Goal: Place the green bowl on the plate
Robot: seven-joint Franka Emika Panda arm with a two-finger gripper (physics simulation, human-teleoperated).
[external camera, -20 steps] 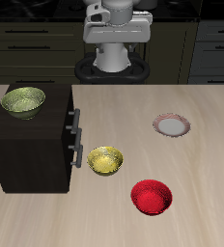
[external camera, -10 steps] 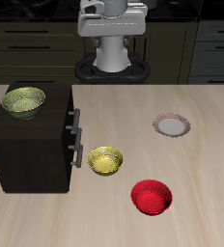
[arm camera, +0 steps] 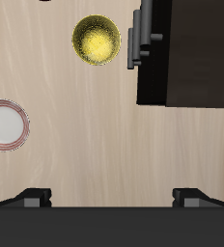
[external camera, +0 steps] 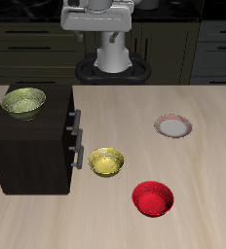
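The green bowl [external camera: 23,102] sits upright on top of the dark cabinet [external camera: 32,146]; the wrist view does not show it. On the table lies the plate [external camera: 172,126], whitish with a pinkish-red rim, also seen in the wrist view [arm camera: 6,124]. My gripper [external camera: 98,17] hangs high at the back of the table, far from both and holding nothing. In the wrist view the gripper [arm camera: 112,198] is open, its two fingertips [arm camera: 34,196] wide apart.
A yellow bowl [external camera: 107,161] stands on the table beside the cabinet's handled front, and a red bowl [external camera: 152,198] sits nearer the front edge. The wrist view shows the yellow bowl [arm camera: 97,41] and the cabinet [arm camera: 186,58].
The arm's hand has shifted sideways toward the cabinet's side and slightly higher. The bowls and the plate have not moved.
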